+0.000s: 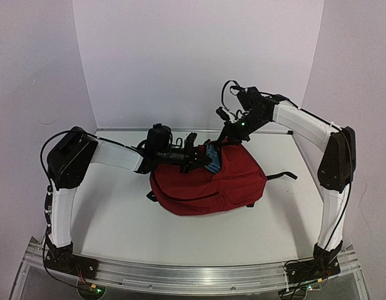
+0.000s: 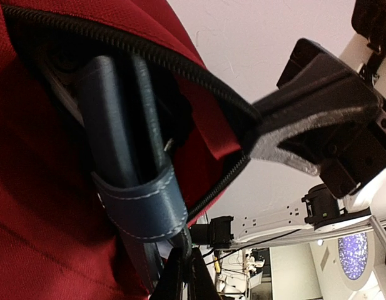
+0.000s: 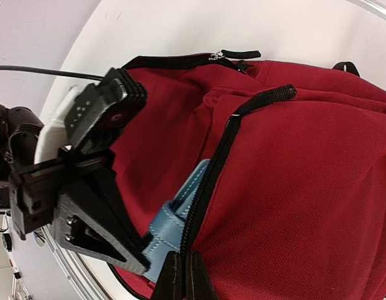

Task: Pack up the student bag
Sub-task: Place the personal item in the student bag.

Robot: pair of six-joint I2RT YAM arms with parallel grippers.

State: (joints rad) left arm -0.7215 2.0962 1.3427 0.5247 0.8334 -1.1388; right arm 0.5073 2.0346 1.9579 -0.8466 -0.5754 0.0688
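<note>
The dark red student bag (image 1: 208, 181) lies on the table (image 1: 117, 219), its main zip open towards the back. My left gripper (image 1: 198, 156) is shut on the end of a blue oblong case (image 1: 213, 157) that sits partly inside the opening. In the left wrist view the case (image 2: 117, 144) with its stitched loop goes in under the black zip edge (image 2: 180, 59), and my gripper (image 2: 183, 278) pinches its end. My right gripper (image 1: 227, 139) is shut on the bag's zip edge and holds it up. In the right wrist view its tips (image 3: 180, 278) clamp the zip beside the case (image 3: 174, 219).
A black strap (image 1: 281, 175) sticks out from the bag's right side. White walls stand close at the back and both sides. An aluminium rail (image 1: 193, 275) runs along the table's near edge. The two arms meet above the bag's far end.
</note>
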